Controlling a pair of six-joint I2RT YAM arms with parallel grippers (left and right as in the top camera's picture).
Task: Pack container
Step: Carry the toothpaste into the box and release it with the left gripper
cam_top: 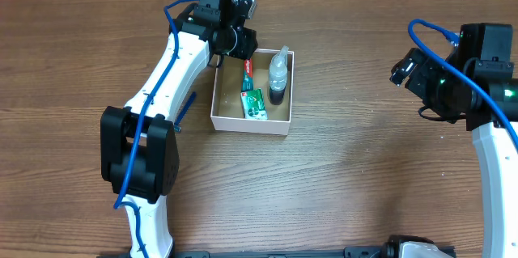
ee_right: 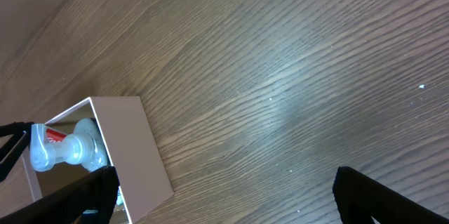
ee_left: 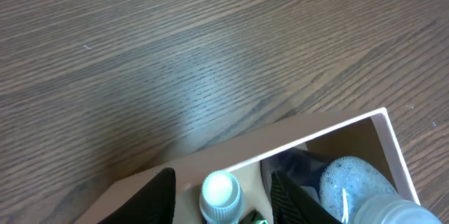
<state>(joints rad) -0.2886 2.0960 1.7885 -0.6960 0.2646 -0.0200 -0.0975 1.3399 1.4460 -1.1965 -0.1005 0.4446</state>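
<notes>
Evidently, on the wooden table [cam_top: 340, 185], the container [cam_top: 249, 125] sits directly under the left gripper [ee_left: 223, 203], which hangs over the box's far corner. The clear bottle [cam_top: 278, 76] lies just beside that hand, and the toothpaste tube [cam_top: 248, 76] runs from below it. The hand is released: its jaws straddle the tube's white cap [ee_left: 219, 190] with a gap on each side, gripping nothing. The step looks like leaving the tube packed, so a straight lift should keep either finger from snagging the cap or the wall. The right gripper [ee_right: 224, 203] is spread wide and empty, with the box well off to its side. Below it is bare, matte brown wood grain. No room shows beyond the tabletop.
</notes>
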